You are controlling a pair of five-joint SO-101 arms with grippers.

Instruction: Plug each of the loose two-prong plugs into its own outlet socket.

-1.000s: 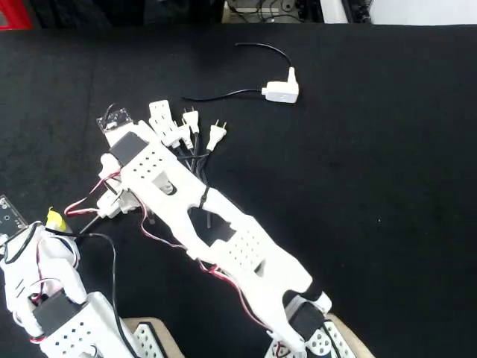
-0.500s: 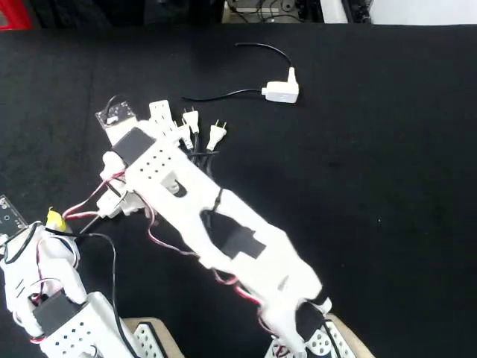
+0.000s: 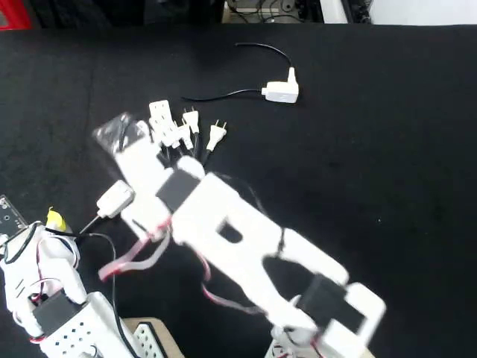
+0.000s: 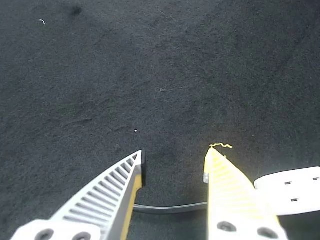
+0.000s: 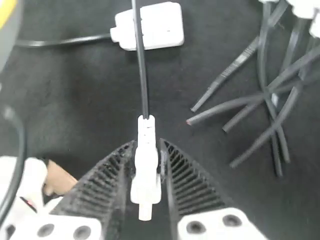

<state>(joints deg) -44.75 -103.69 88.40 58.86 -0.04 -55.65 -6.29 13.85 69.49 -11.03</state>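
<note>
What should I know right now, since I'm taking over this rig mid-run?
Right gripper: shut on a white plug, its black cord trailing off.
Left gripper: open over the table, beside the near socket.
Loose plugs lie clustered mid-table; the far socket may already hold one, hard to tell.
Still to do: seat the held plug, then the rest.

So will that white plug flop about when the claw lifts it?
The plug looks like rigid plastic, so it should hold firm in the right gripper. Its thin black cord will likely bend and trail; nearby cords lie crossed and bent.
</note>
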